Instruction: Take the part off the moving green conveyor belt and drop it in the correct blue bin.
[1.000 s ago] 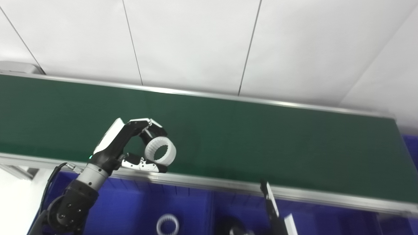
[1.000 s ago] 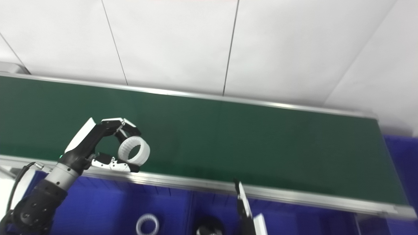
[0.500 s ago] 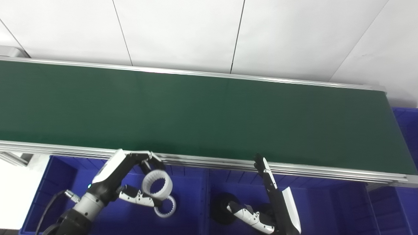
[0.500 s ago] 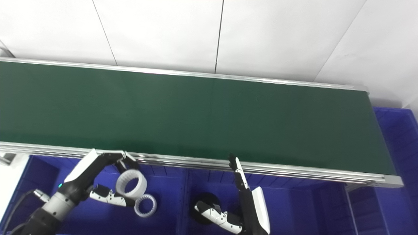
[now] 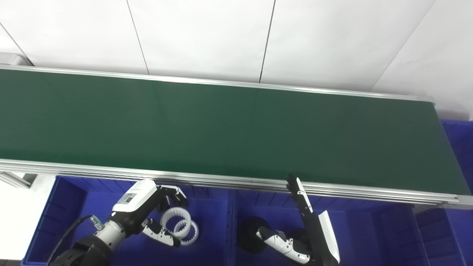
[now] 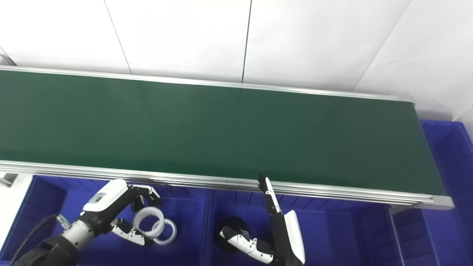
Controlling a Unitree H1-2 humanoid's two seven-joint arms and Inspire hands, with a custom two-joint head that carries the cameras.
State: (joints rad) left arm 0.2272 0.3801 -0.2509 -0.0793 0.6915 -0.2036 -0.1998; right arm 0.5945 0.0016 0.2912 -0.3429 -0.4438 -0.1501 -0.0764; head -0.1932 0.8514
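Note:
My left hand (image 5: 142, 207) is down inside the left blue bin (image 5: 70, 207), below the near rail of the green conveyor belt (image 5: 236, 129). It is shut on a white toothed ring (image 5: 176, 221), with fingers curled over the top and the thumb under it. The held ring hangs just over a second white ring (image 5: 190, 233) lying on the bin floor. My right hand (image 5: 308, 229) is open in the middle blue bin (image 5: 362, 229), fingers pointing up toward the rail. No part shows on the belt.
A black round part (image 5: 248, 236) lies in the middle bin beside my right thumb. Another blue bin (image 5: 458, 140) stands past the belt's right end. The metal rail (image 5: 221, 181) runs above the bins, and a white wall stands behind.
My left hand carried the white ring off the belt, over the rail and down into the left bin, close above the other ring. The camera tilted down. The right hand barely moved.

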